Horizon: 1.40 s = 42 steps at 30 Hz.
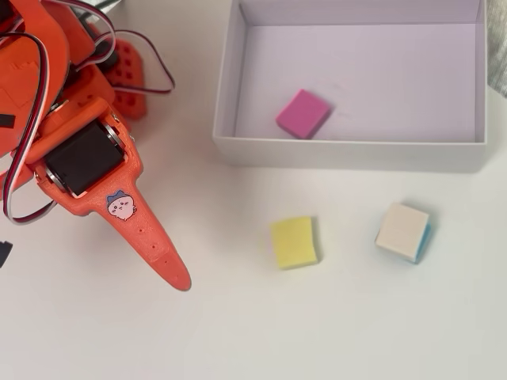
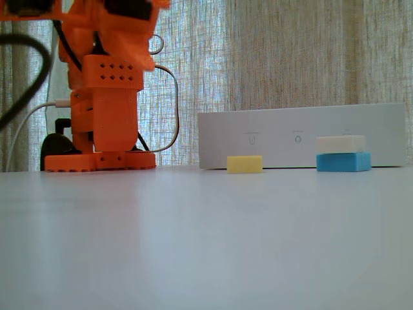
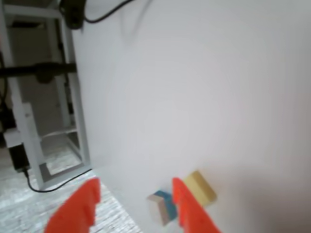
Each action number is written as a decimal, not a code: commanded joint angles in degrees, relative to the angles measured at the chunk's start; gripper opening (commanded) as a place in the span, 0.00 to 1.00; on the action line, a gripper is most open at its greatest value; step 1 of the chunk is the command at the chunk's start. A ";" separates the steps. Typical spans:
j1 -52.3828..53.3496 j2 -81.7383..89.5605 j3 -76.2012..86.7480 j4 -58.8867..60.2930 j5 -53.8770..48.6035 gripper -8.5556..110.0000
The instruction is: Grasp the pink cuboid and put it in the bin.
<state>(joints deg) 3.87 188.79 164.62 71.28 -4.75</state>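
The pink cuboid (image 1: 303, 113) lies flat inside the bin (image 1: 348, 154), near its front wall, left of middle in the overhead view. In the fixed view the bin (image 2: 303, 135) shows as a white wall and hides the cuboid. My orange gripper (image 1: 170, 265) is at the left of the overhead view, well away from the bin, pointing down and to the right over bare table. In the wrist view the gripper (image 3: 135, 187) has its two orange fingers (image 3: 80, 208) wide apart with nothing between them.
A yellow block (image 1: 294, 242) and a beige-topped blue block (image 1: 402, 231) lie on the white table in front of the bin. Both show in the fixed view (image 2: 244, 164) (image 2: 342, 154). The arm's base (image 2: 100, 161) stands at the left.
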 commanded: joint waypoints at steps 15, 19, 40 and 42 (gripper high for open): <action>-0.18 0.79 4.83 1.85 -1.76 0.00; 0.00 0.79 4.83 1.85 -1.67 0.00; 0.00 0.79 4.83 1.85 -1.67 0.00; 0.00 0.79 4.83 1.85 -1.67 0.00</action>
<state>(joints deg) 3.87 189.49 169.72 72.95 -5.89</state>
